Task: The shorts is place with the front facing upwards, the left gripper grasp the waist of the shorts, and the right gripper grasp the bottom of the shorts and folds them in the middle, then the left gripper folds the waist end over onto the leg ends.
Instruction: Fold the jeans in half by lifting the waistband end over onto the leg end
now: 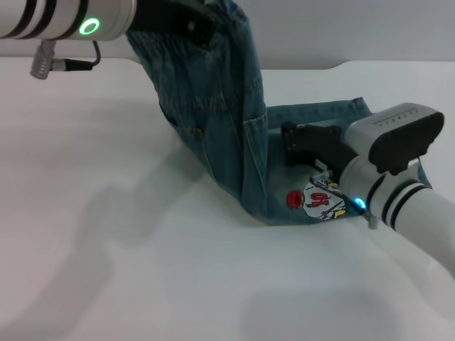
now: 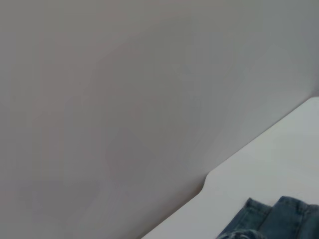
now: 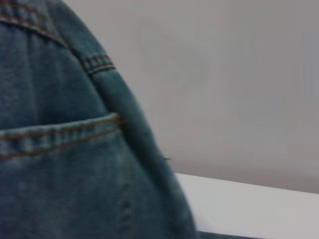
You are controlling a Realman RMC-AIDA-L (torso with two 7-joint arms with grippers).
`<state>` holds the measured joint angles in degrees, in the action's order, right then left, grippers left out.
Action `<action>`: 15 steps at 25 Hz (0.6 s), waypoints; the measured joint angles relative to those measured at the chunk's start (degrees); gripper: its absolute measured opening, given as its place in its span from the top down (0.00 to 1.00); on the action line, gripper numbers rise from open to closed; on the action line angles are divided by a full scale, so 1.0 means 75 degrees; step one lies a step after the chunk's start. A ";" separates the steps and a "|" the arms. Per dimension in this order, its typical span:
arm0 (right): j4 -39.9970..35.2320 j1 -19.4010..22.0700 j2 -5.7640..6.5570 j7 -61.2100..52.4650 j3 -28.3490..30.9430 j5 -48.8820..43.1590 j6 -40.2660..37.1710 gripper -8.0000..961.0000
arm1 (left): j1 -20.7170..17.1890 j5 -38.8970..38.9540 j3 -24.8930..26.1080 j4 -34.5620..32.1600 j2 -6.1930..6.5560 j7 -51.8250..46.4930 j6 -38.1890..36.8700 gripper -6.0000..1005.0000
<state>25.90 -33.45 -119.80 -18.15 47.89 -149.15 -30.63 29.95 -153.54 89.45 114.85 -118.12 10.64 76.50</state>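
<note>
The blue denim shorts (image 1: 227,121) hang from their waist end, which my left gripper (image 1: 186,23) holds shut high at the back of the table. The cloth drapes down to the leg ends, which lie flat on the right with a colourful patch (image 1: 316,199) showing. My right gripper (image 1: 290,145) sits low over those leg ends, just right of the hanging fold. In the right wrist view the shorts (image 3: 65,164) fill the near side, with a pocket seam visible. The left wrist view catches only a corner of the shorts (image 2: 279,219).
The white table (image 1: 106,249) stretches bare to the left and front of the shorts. Its far edge meets a grey wall (image 2: 124,99). A cable plug (image 1: 44,64) dangles under the left arm.
</note>
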 joint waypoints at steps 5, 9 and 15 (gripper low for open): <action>0.0025 -0.0257 0.0001 -0.0512 -0.0513 0.0002 0.0001 0.99 | 0.0016 0.0190 -0.0060 -0.0006 0.0001 0.0000 -0.0250 0.95; 0.0111 -0.0454 0.0001 -0.0955 -0.0911 0.0002 0.0001 0.99 | 0.0019 0.0254 -0.0139 -0.0025 0.0002 0.0000 -0.0317 0.95; 0.0266 -0.0634 0.0001 -0.1098 -0.1150 0.0002 0.0001 0.99 | -0.0029 0.0289 -0.0262 -0.0028 0.0004 0.0000 -0.0449 0.95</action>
<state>27.90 -38.21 -119.79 -26.39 39.27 -149.13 -30.62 29.74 -151.37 87.48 114.64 -118.09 10.64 73.13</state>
